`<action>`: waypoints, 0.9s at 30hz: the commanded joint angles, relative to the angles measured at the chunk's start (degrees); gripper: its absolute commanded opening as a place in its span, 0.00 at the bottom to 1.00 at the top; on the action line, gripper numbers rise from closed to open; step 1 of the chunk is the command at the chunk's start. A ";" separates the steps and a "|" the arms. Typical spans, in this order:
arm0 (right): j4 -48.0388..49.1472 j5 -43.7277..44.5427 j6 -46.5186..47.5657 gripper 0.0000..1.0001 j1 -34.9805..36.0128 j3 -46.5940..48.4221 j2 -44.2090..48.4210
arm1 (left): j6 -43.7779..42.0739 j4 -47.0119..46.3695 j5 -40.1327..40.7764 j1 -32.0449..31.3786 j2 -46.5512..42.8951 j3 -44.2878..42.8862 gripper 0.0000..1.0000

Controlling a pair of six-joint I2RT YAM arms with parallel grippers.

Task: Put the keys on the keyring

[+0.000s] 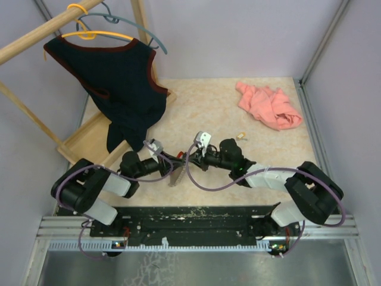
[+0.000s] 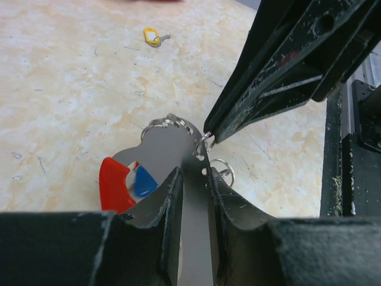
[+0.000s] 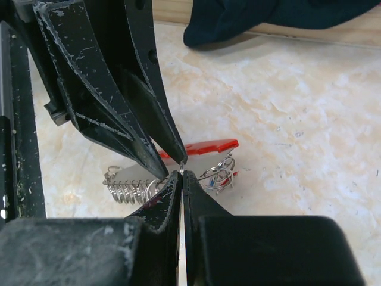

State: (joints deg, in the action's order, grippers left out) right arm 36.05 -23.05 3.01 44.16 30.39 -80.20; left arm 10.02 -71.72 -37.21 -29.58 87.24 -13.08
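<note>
The keyring (image 2: 164, 146) is a flat grey plate with a red loop (image 2: 113, 185), a blue tag (image 2: 143, 182) and a ridged coil edge (image 3: 128, 187). My left gripper (image 2: 193, 173) is part open, with the plate between its fingers, well above the table. In the top view the keyring (image 1: 177, 174) hangs between the two arms. My right gripper (image 3: 181, 174) is shut, its tips pinching a small metal ring at the plate's edge; loose split rings (image 3: 220, 176) dangle beside them. A key with a yellow tag (image 1: 241, 136) lies alone on the table, also seen as the yellow-tagged key (image 2: 153, 37).
A pink cloth (image 1: 268, 104) lies at the back right. A black vest (image 1: 119, 83) hangs on a wooden rack whose base (image 1: 83, 140) sits at the back left. The metal frame rail (image 2: 357, 149) runs along the near edge.
</note>
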 commanded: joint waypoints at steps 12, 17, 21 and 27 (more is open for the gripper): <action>8.75 -7.70 3.21 0.00 -0.88 0.44 -0.48 | 2.83 -27.97 -10.85 4.33 8.26 3.31 0.28; 8.33 -8.62 3.56 0.00 -0.83 0.41 -0.50 | 2.81 -28.71 -11.18 4.31 9.33 2.31 0.29; 8.46 -9.45 3.84 0.00 -0.83 0.40 -0.86 | 3.95 -30.80 -12.26 4.35 10.08 1.40 0.28; 8.00 -9.51 4.21 0.00 -0.80 0.44 -1.31 | 2.16 -30.85 -11.46 4.71 8.72 1.25 0.28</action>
State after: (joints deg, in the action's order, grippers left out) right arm 39.88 -30.61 6.39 43.68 30.37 -81.32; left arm 13.30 -87.26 -48.05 -25.47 96.73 -11.27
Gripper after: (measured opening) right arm 0.008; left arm 0.283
